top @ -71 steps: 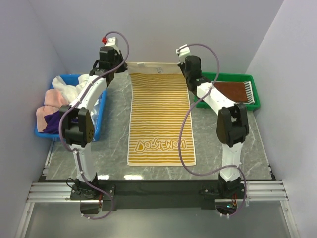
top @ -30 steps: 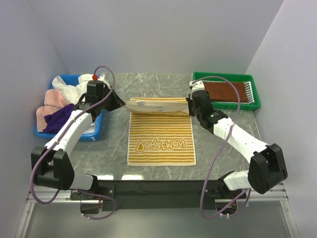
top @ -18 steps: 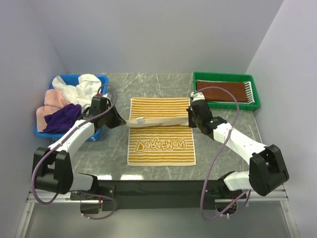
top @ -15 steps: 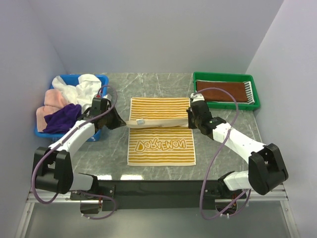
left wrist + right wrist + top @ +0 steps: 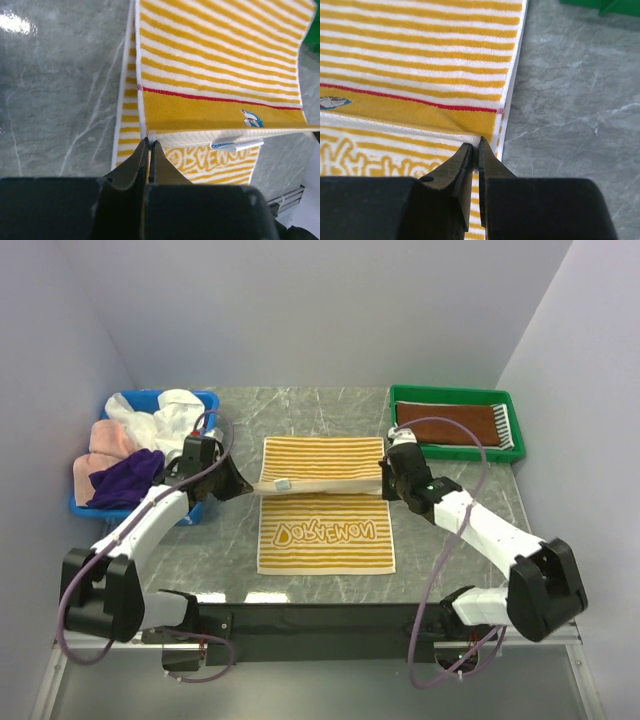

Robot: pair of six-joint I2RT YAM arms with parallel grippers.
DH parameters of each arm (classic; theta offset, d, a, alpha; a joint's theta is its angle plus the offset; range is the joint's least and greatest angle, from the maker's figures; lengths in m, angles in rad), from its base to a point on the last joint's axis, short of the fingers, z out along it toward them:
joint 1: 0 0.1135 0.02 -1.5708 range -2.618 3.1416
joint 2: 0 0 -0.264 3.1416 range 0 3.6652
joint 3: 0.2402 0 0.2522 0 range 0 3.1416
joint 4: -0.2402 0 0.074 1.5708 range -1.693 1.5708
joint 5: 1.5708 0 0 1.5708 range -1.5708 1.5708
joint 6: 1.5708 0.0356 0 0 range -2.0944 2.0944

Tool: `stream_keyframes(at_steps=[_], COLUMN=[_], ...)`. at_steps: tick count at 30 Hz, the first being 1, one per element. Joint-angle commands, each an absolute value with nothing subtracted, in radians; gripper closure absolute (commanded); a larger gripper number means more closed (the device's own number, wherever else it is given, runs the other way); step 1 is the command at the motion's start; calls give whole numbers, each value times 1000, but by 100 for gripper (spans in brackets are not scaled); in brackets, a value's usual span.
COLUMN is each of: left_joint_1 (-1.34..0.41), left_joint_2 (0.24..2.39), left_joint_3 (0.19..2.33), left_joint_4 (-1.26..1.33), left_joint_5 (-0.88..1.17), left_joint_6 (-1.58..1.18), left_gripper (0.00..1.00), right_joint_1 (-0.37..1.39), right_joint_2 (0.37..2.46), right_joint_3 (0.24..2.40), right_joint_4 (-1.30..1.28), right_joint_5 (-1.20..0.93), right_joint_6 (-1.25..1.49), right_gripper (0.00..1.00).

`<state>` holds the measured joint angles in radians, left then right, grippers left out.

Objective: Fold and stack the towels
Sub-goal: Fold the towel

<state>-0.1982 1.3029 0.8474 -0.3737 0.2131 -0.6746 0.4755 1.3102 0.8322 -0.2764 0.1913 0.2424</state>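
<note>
yellow striped towel (image 5: 325, 540) half folded on the table (image 5: 220, 550), doubled-over edge stretched between claws; left gripper (image 5: 248, 490) clamped on its left corner, right gripper (image 5: 383, 483) clamped on the right corner; blue bin (image 5: 140, 394) outboard of left, green tray (image 5: 450, 391) beyond right

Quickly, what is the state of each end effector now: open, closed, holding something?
Left end effector: closed, holding one corner of the yellow-white striped towel.
Right end effector: closed, holding the other corner of the same towel.
</note>
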Motion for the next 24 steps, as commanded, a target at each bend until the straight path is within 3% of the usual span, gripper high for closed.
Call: stream_keyframes(at_steps=[1,13,24], left_joint_1=[-175,-184,-210], left_joint_2=[1209,1055,1075], left_joint_3=[894,718,538], left_joint_4=[-451,-497,-380], left_joint_5=[52,106,112], left_joint_6=[-641,-687,-779], left_gripper=[100,100,100], right_joint_1=[449,451,419], right_joint_2=[1200,1008,1161], right_joint_3=[862,698,589], right_joint_4=[-391,-448,-376], right_joint_5=[336,164,98], right_joint_6=[238,399,520], right_gripper=[100,100,100])
